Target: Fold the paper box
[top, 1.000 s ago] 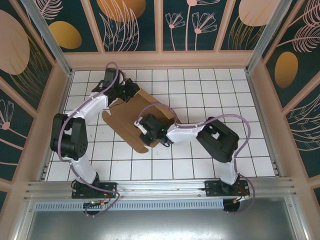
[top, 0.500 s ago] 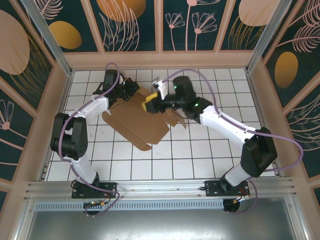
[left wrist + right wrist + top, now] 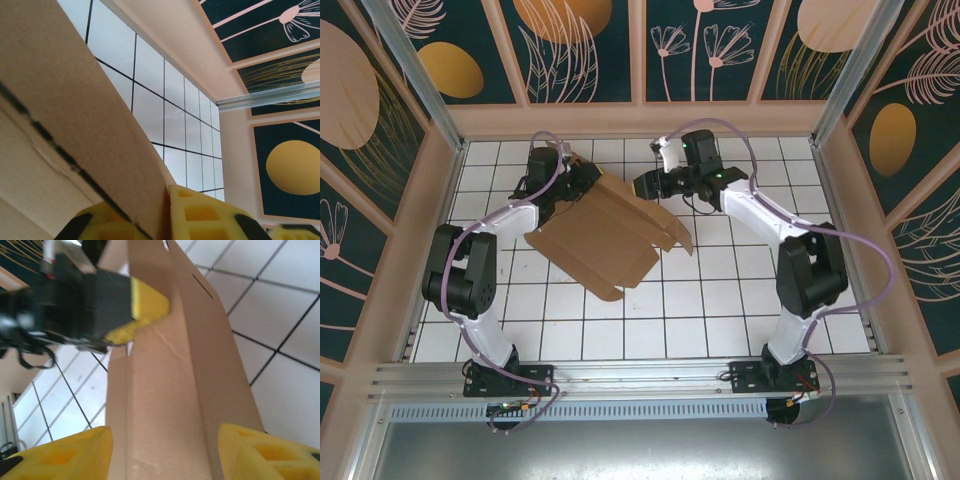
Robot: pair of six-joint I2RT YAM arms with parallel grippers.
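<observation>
The paper box (image 3: 600,235) is a flat brown cardboard sheet with creases and flaps, lying on the white tiled table; its right flaps are raised a little. My left gripper (image 3: 582,180) is at the sheet's far left corner, shut on its edge. In the left wrist view the cardboard (image 3: 75,125) is pinched between the yellow fingers (image 3: 200,212). My right gripper (image 3: 645,186) hovers at the sheet's far edge, open. In the right wrist view a creased strip of the paper box (image 3: 170,390) runs between the wide-apart fingers (image 3: 65,452), with the left gripper (image 3: 142,307) at its far end.
The tiled table (image 3: 740,300) is boxed in by a beige rim, with the back wall (image 3: 640,118) close behind both grippers. Aluminium posts stand at the far corners. Bare tiles lie to the right and in front of the sheet.
My right arm swung from the middle of the sheet up and over to its far edge, and its jaws opened. The left gripper kept its place on the far left corner.
</observation>
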